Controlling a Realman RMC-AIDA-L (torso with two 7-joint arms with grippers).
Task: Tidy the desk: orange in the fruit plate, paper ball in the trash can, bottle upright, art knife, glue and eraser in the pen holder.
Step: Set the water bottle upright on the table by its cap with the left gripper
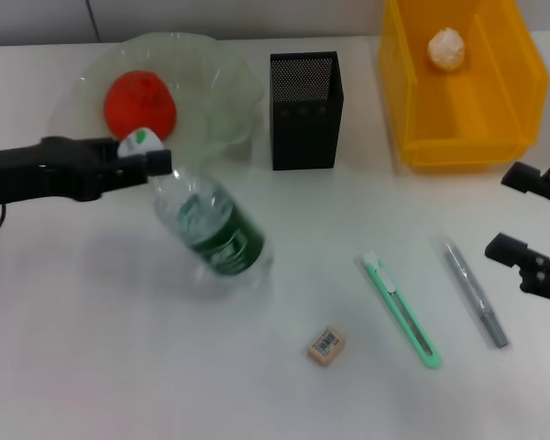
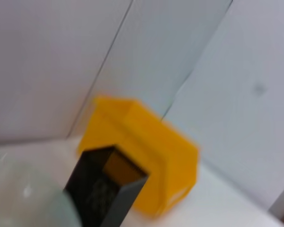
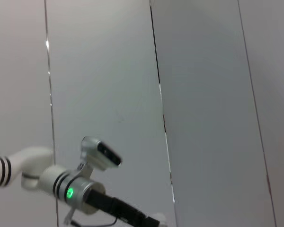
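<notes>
I'm seeing my left gripper [image 1: 151,158] pinching the bottle [image 1: 215,234] at its cap, holding it tilted over the table [image 1: 119,367]; its green label is showing writing I cannot read. My right gripper [image 1: 532,220] is sitting half cut off at the edge, fingers spread.

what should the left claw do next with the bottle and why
Probably keep tipping the bottle until it stands on its base. The left claw grips it at the cap end, and the bottle is tilted with its base near the table. The right claw waits open at the table's right edge.
</notes>
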